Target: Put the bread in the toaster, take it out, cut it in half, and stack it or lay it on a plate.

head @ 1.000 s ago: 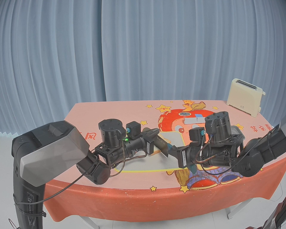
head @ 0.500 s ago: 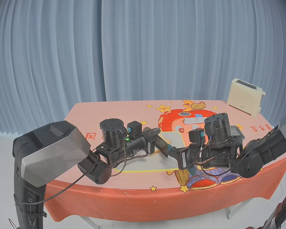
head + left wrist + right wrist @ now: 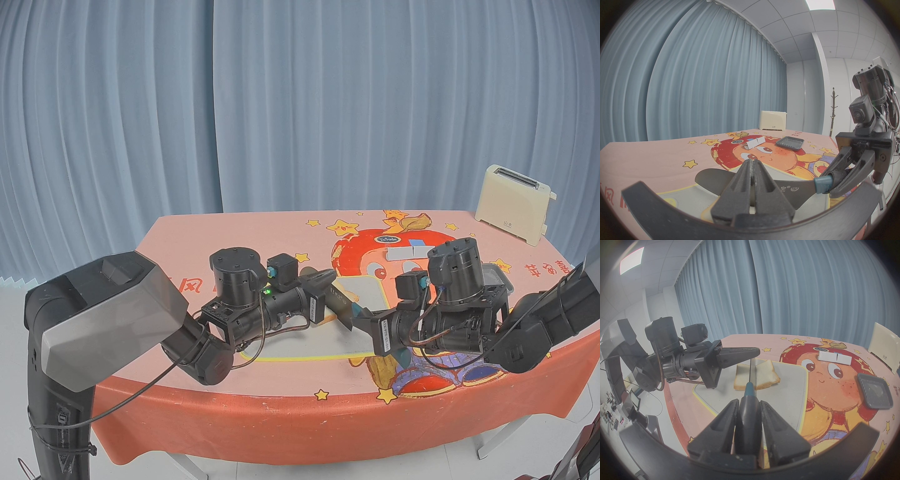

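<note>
A slice of bread (image 3: 764,374) lies on the white cutting board (image 3: 787,396) in the middle of the table. My right gripper (image 3: 749,404) is shut on the teal handle of a knife (image 3: 750,369). The dark blade (image 3: 341,307) stands edge-down across the middle of the slice. My left gripper (image 3: 331,277) is shut, and its tip (image 3: 755,351) lies over the bread, across the top of the blade. From the left wrist, the blade (image 3: 787,189) runs crosswise under the shut fingers (image 3: 742,176). A cream toaster (image 3: 514,203) stands at the far right corner.
A dark shallow tray (image 3: 875,390) lies on the right side of the table, behind my right arm (image 3: 462,312). A white block (image 3: 407,252) rests on the cartoon print beyond the board. The table's front edge (image 3: 312,400) runs close below both arms.
My right arm has shifted very slightly with the knife. The left gripper, the bread and the board stay where they were.
</note>
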